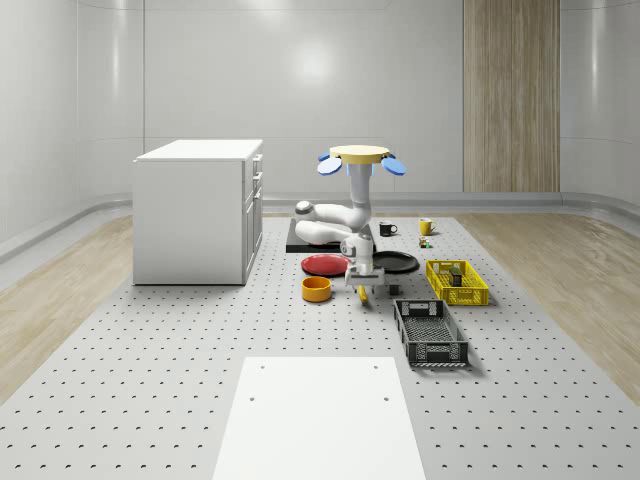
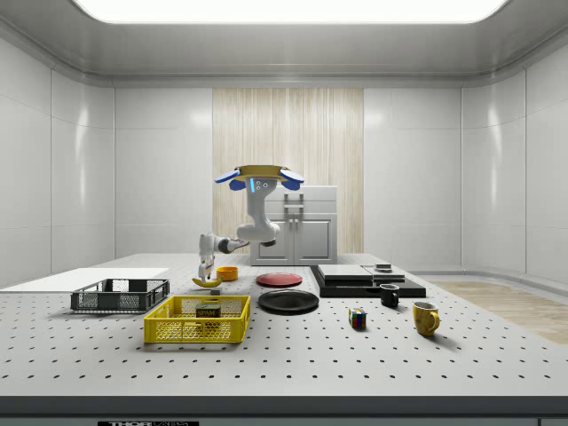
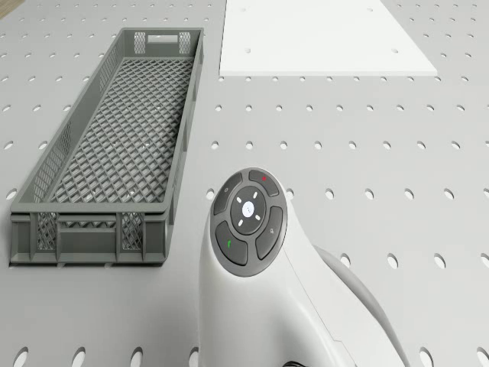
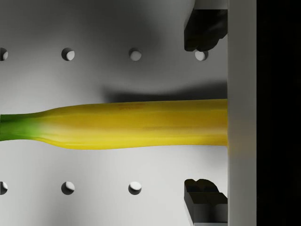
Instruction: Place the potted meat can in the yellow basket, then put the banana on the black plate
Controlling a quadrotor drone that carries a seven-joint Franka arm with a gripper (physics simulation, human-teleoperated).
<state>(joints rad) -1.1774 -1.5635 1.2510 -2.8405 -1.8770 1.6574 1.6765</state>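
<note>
The banana [image 4: 141,125], yellow with a green stem, lies on the perforated table between the orange bowl [image 1: 316,289] and the yellow basket [image 1: 470,290]. My gripper [image 4: 202,117] is open and straddles it, with one dark finger [image 4: 202,30] on each side and a gap between each finger and the peel. The potted meat can [image 1: 455,272] sits inside the yellow basket [image 2: 177,330]. The black plate [image 1: 398,262] lies just behind the gripper [image 1: 364,284]. The drone [image 1: 360,155] hovers above the black slab and plates, its arm reaching down and forward.
A red plate [image 1: 325,264] lies beside the black plate. The grey basket [image 3: 107,153] and a white sheet [image 3: 328,38] lie toward the front. A white cabinet [image 1: 200,210] stands at the whole-scene view's left. Two mugs [image 1: 425,226] and a cube [image 2: 358,318] sit further back.
</note>
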